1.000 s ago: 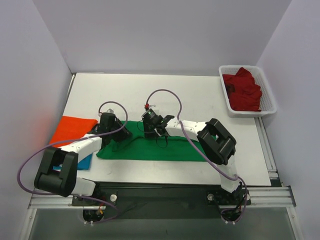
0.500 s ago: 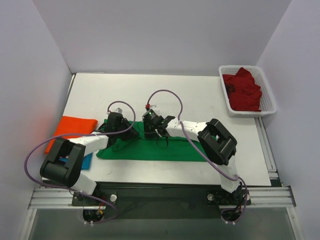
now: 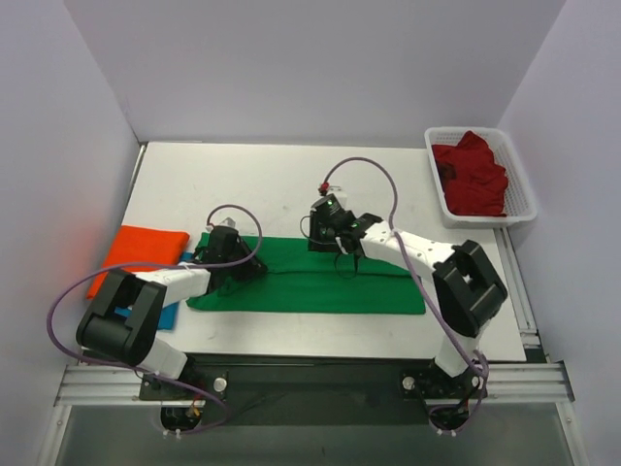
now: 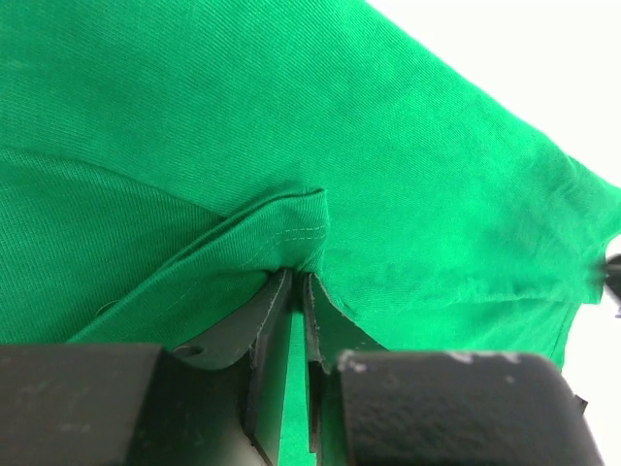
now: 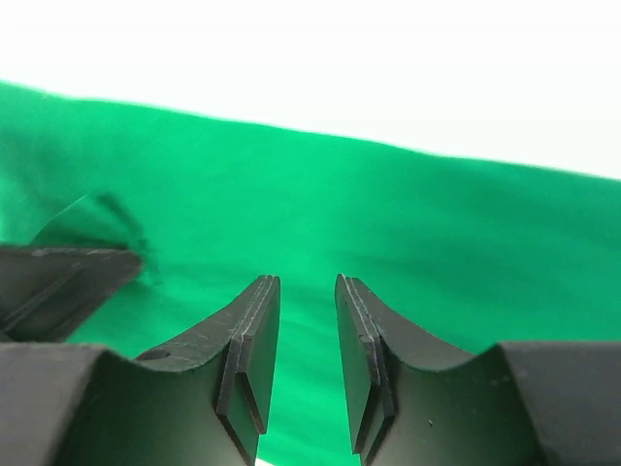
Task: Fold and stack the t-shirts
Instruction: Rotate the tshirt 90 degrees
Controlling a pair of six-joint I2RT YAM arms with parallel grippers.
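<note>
The bright green t-shirt (image 3: 310,282) lies as a long flat strip across the near middle of the table. My left gripper (image 3: 247,270) sits low on its left part; in the left wrist view it (image 4: 296,277) is shut on a raised fold with a stitched hem (image 4: 291,218). Over the strip's far edge hovers my right gripper (image 3: 320,241), which stands open (image 5: 308,291) with only green cloth (image 5: 388,223) below. An orange t-shirt (image 3: 141,254) lies folded at the left. A blue t-shirt (image 3: 167,313) peeks out under my left arm. A dark red t-shirt (image 3: 473,175) is bunched in the basket.
The white mesh basket (image 3: 524,209) stands at the far right corner, close to the right wall. White walls close in the table on three sides. Both arms' purple cables (image 3: 359,163) loop above the cloth.
My right gripper has moved right and toward the far edge of the green shirt. The shirt now lies flatter and can be seen further right. My left gripper's jaws have narrowed on the fold.
</note>
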